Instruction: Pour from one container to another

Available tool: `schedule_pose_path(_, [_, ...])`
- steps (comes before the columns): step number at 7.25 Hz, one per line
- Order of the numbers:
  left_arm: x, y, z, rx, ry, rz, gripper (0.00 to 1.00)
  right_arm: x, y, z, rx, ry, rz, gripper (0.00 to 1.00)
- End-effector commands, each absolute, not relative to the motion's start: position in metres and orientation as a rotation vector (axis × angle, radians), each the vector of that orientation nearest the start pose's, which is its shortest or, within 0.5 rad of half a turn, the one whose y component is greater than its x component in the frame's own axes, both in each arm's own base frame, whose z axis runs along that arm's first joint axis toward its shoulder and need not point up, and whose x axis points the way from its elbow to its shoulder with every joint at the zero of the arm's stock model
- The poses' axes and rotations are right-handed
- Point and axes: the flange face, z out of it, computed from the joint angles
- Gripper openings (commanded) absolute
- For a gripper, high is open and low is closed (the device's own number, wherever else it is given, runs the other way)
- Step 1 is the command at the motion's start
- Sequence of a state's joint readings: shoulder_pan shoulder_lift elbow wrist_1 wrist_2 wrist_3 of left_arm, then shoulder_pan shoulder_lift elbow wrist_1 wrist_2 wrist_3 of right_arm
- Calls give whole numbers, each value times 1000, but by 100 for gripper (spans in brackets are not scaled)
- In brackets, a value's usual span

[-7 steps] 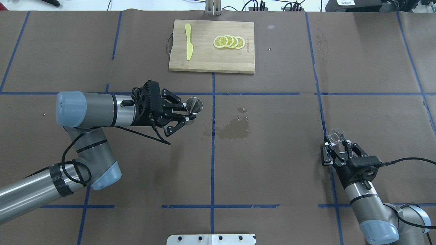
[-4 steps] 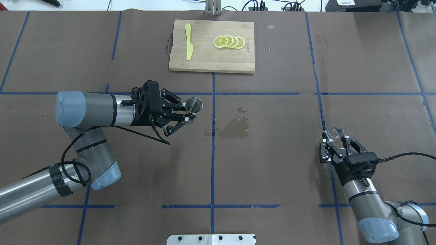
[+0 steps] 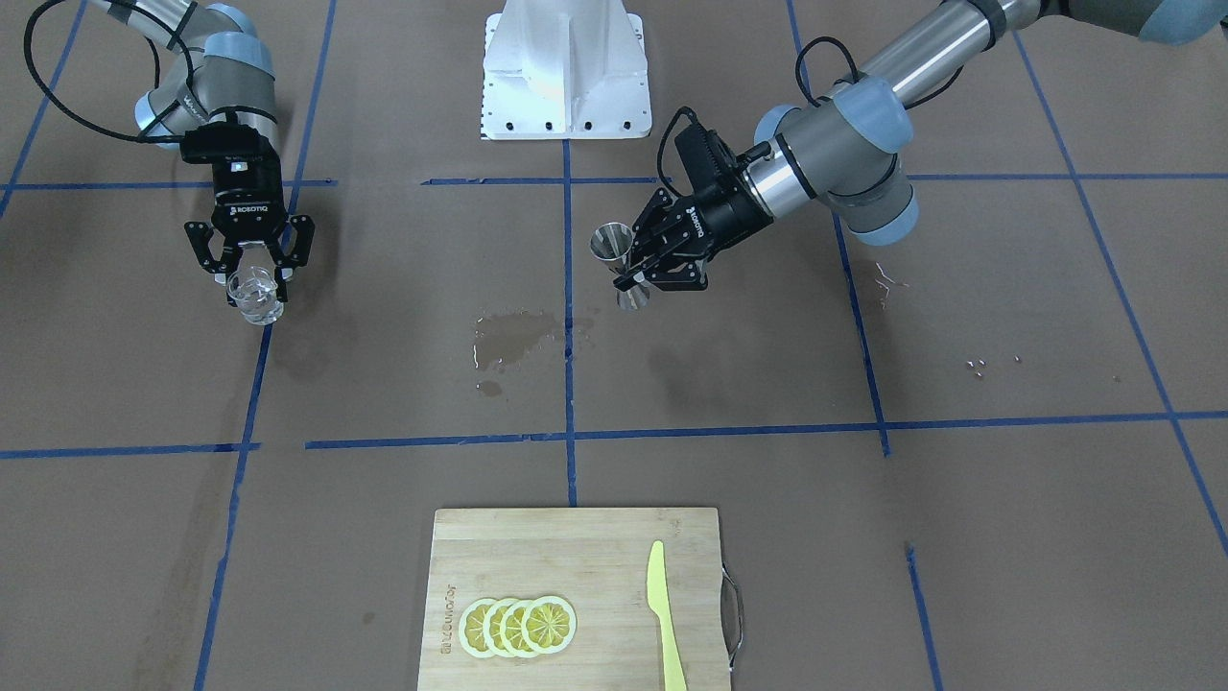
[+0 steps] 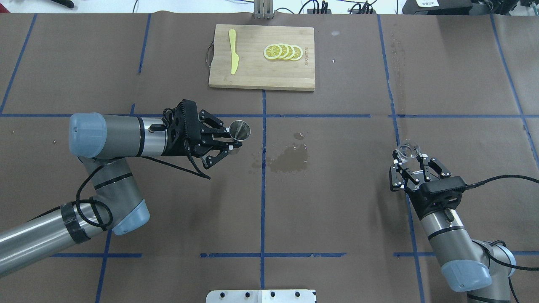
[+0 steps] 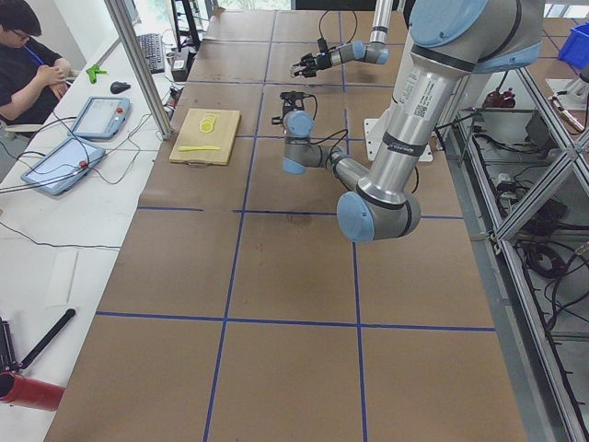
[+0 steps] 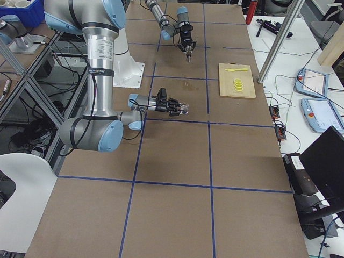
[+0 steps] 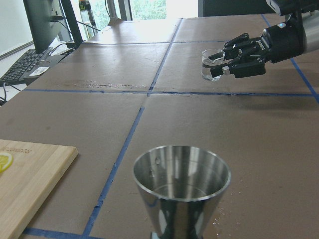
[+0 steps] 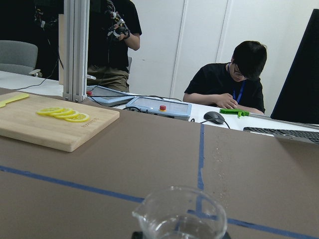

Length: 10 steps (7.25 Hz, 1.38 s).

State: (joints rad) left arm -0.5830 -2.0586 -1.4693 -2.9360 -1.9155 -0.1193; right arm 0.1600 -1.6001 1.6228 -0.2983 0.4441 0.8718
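The clear glass tumbler (image 4: pixel 409 150) hangs upright above the table on the right, and my right gripper (image 4: pixel 409 158) is shut on it. It also shows as the tumbler (image 3: pixel 257 296) in the right gripper (image 3: pixel 257 280), and its rim (image 8: pixel 179 211) fills the bottom of the right wrist view. The steel hourglass jigger (image 4: pixel 240 129) is held upright left of centre, my left gripper (image 4: pixel 233 141) shut on its waist. The left wrist view has the jigger's open cup (image 7: pixel 182 174) up close, with the tumbler (image 7: pixel 212 64) far beyond it.
A wooden cutting board (image 4: pixel 252 75) at the far middle carries lemon slices (image 4: pixel 283 52) and a yellow knife (image 4: pixel 233 51). A wet patch (image 4: pixel 289 160) darkens the paper between the arms. People sit and stand at a desk beyond the table's far edge.
My right gripper has carried the tumbler forward and slightly left, away from the robot's base. The left arm and jigger have stayed put.
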Motion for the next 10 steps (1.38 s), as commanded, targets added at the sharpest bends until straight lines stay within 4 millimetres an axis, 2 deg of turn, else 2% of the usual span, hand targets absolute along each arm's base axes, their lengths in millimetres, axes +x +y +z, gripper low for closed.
schedule_pose_path(1, [477, -436, 276, 1413, 1166, 910, 0, -434, -312, 436, 1324, -740, 326, 0])
schedule_pose_path(2, [478, -435, 276, 1411, 1167, 911, 0, -440, -314, 422, 1325, -766, 326, 0])
schedule_pose_path(3, [481, -431, 276, 1411, 1173, 915, 0, -436, -313, 407, 1339, -765, 300, 0])
schedule_pose_path(4, [483, -431, 275, 1419, 1160, 896, 0, -435, -314, 400, 1348, -757, 249, 0])
schedule_pose_path(5, [488, -426, 276, 1416, 1161, 895, 0, -432, -315, 368, 1358, -814, 221, 0])
schedule_pose_path(6, [488, -426, 275, 1417, 1163, 896, 0, -436, -316, 355, 1360, -803, 191, 0])
schedule_pose_path(7, [489, -425, 276, 1415, 1164, 897, 0, -447, -318, 329, 1356, -760, 158, 0])
schedule_pose_path(10, [496, -418, 277, 1407, 1169, 902, 0, -464, -322, 231, 1325, -631, 69, 0])
